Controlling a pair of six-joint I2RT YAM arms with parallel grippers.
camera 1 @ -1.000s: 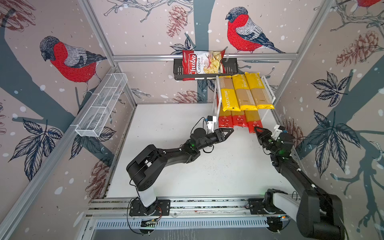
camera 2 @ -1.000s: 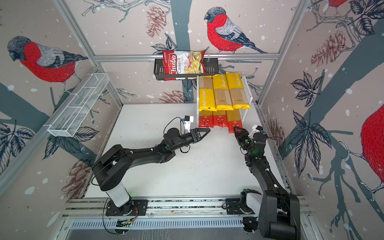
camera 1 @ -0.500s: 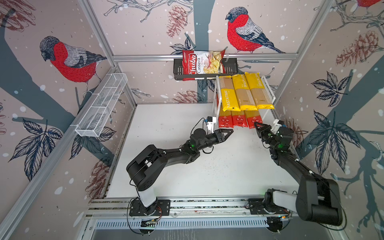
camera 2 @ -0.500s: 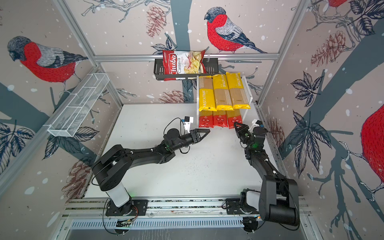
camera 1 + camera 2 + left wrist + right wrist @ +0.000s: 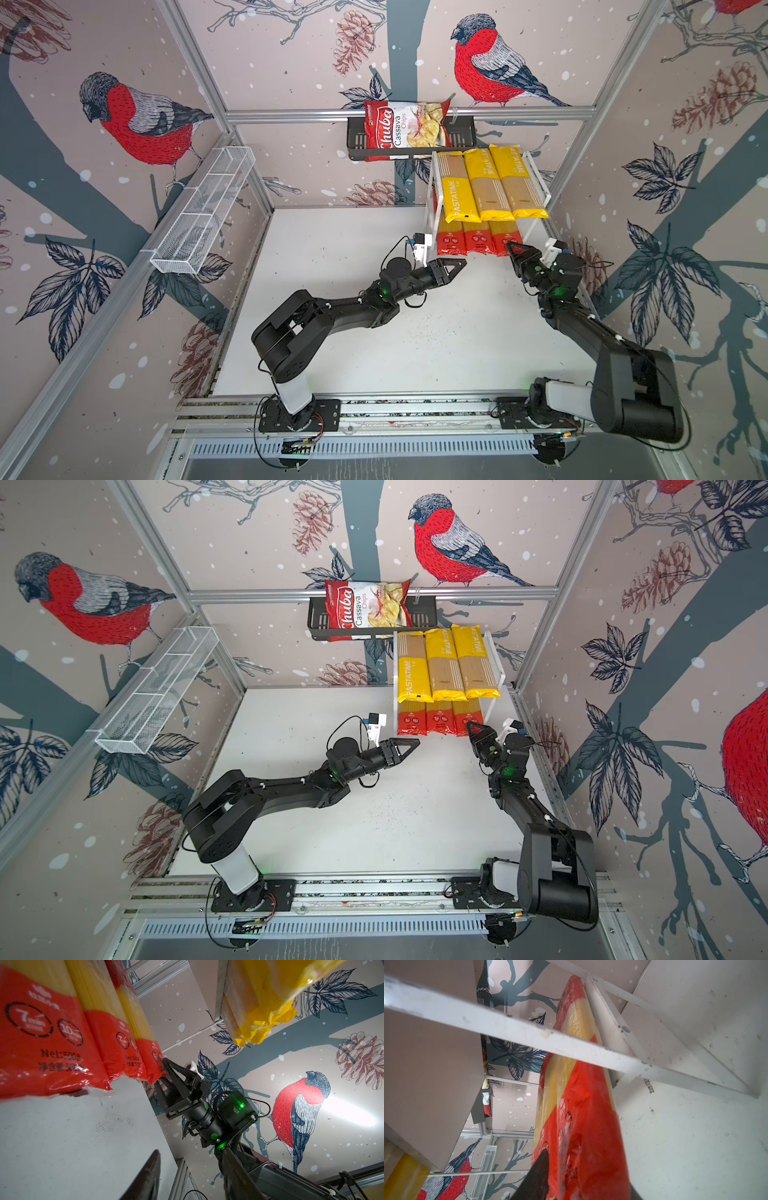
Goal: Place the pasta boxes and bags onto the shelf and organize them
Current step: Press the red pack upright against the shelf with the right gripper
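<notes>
Three yellow-and-tan pasta packs (image 5: 486,187) (image 5: 446,667) lie side by side on the top board of the white shelf (image 5: 540,183) (image 5: 496,658). Three red pasta packs (image 5: 476,239) (image 5: 440,721) lie on its lower board, their near ends sticking out. My right gripper (image 5: 511,247) (image 5: 469,726) (image 5: 161,1072) (image 5: 588,1169) is at the near end of the rightmost red pack (image 5: 505,237) (image 5: 581,1105). Its jaws stand apart, one above and one below that end. My left gripper (image 5: 463,262) (image 5: 417,742) (image 5: 191,1151) hovers open and empty just in front of the leftmost red pack.
A red-and-white chips bag (image 5: 405,124) sits in the black wall basket (image 5: 461,137) just behind the shelf. A long white wire basket (image 5: 203,212) hangs on the left wall. The white table (image 5: 353,332) stretches in front of the shelf, and the right wall is close to my right arm.
My right gripper has moved toward the shelf, and the rightmost red pack has slid further in. Its jaws have stayed about as far apart as before. The left arm has not moved.
</notes>
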